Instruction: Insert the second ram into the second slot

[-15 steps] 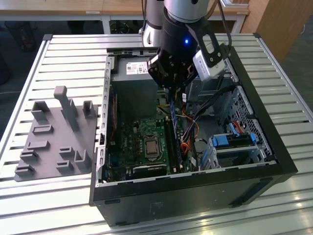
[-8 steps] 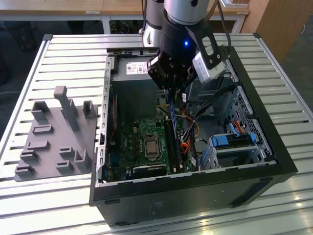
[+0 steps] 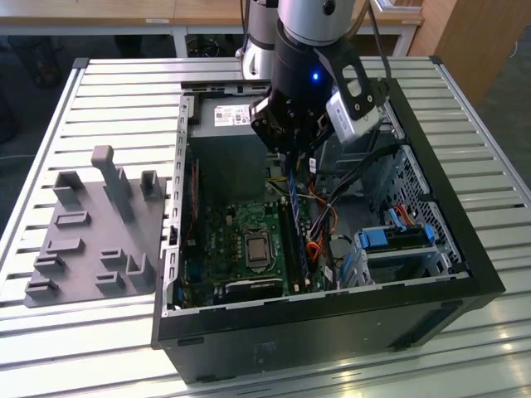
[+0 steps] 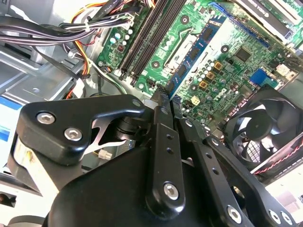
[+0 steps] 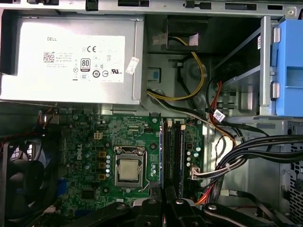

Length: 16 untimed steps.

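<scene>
My gripper (image 3: 289, 157) hangs inside the open computer case (image 3: 465, 249), shut on the second ram (image 3: 296, 217), a thin blue stick that points down toward the motherboard. In the second wrist view the black fingers (image 4: 163, 142) clamp the ram (image 4: 194, 53), whose dark chips show along its length. In the first wrist view the ram (image 5: 161, 151) is edge-on, running lengthwise just beside the long black memory slots (image 5: 176, 151) on the processor's side, with my gripper (image 5: 163, 201) over it. The slots (image 4: 149, 38) lie on the green board; I cannot tell which is the second slot.
A processor socket (image 5: 129, 170) sits beside the slots. The power supply (image 5: 71, 61) fills one end of the case. Cable bundles (image 5: 246, 151) and blue drive latches (image 3: 394, 236) crowd the other side. A fan (image 4: 265, 127) stands nearby. A grey fixture plate (image 3: 91, 232) lies on the table.
</scene>
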Tool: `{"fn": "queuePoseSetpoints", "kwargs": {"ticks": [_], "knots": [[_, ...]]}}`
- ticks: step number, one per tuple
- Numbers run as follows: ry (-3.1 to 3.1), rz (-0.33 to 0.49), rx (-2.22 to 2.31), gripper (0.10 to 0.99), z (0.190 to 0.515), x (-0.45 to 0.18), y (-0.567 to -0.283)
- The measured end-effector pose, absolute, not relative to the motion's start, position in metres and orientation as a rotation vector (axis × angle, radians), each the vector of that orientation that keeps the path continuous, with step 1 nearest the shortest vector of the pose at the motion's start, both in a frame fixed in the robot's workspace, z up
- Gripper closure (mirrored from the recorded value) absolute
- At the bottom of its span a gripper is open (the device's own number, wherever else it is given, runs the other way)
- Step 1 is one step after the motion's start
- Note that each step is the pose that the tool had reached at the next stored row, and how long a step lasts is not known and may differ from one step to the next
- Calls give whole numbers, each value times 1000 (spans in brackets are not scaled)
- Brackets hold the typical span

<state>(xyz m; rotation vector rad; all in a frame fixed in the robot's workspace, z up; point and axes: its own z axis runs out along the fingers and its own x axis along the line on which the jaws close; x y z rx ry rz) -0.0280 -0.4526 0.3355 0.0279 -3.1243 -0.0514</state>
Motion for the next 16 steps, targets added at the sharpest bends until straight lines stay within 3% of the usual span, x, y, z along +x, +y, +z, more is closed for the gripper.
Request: {"fn": "queuePoseSetpoints", "kwargs": {"ticks": [16], "knots": [[-3124,-51,28,949,331,-28,-453]]}}
